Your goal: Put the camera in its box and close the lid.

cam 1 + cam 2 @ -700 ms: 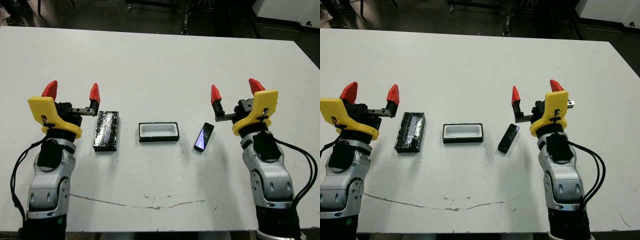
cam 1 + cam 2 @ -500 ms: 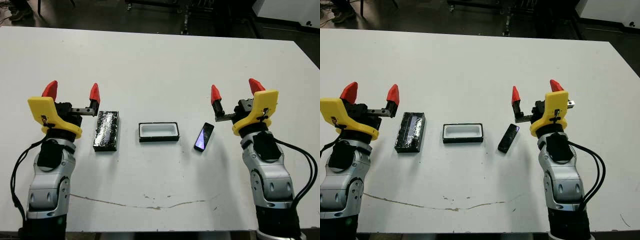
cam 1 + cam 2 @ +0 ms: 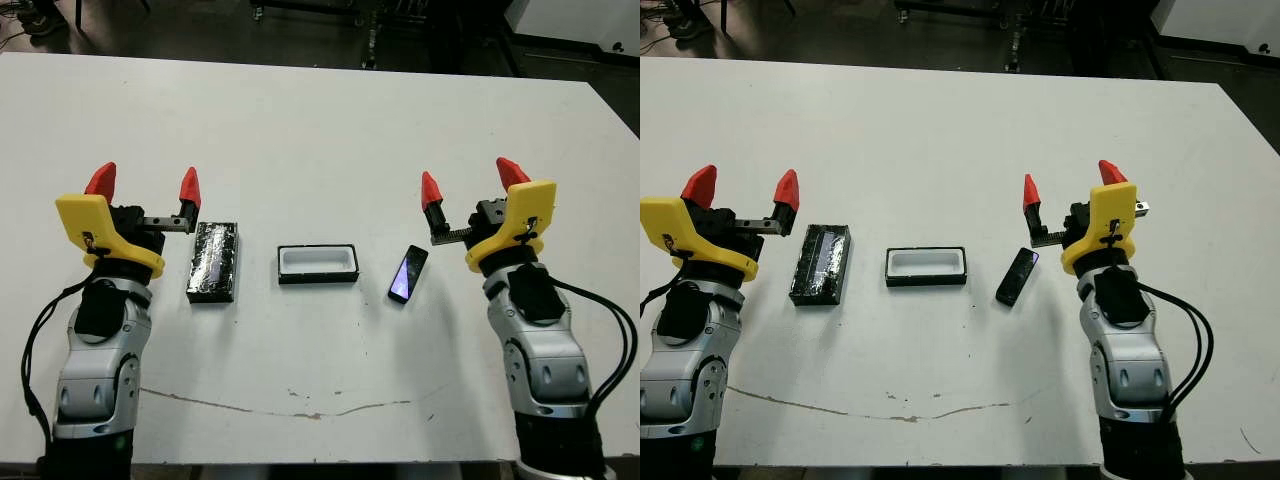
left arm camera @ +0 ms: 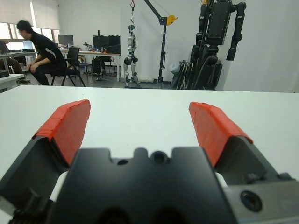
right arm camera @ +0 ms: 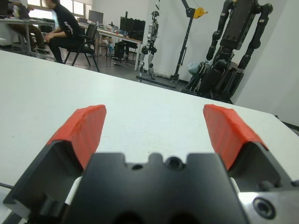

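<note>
On the white worktop [image 3: 320, 130] three things lie in a row, some way back from the front edge and well apart from one another. Far left, the left tool [image 3: 143, 183] hovers above the worktop with its two red-tipped fingers spread wide and nothing between them. Just right of it lies the lid [image 3: 213, 261], flat, speckled top up, long side running near to far. In the middle sits the box [image 3: 317, 264], open, white lining showing, long side running left to right. Right of the box lies the camera [image 3: 408, 273], flat on its back, glossy face up, slightly tilted with its far end leaning right. Right of the camera and a little farther off hangs the right tool [image 3: 465, 178], fingers also wide apart and holding nothing. Beyond the worktop, a person [image 4: 44, 52] sits on a chair in the room behind.
</note>
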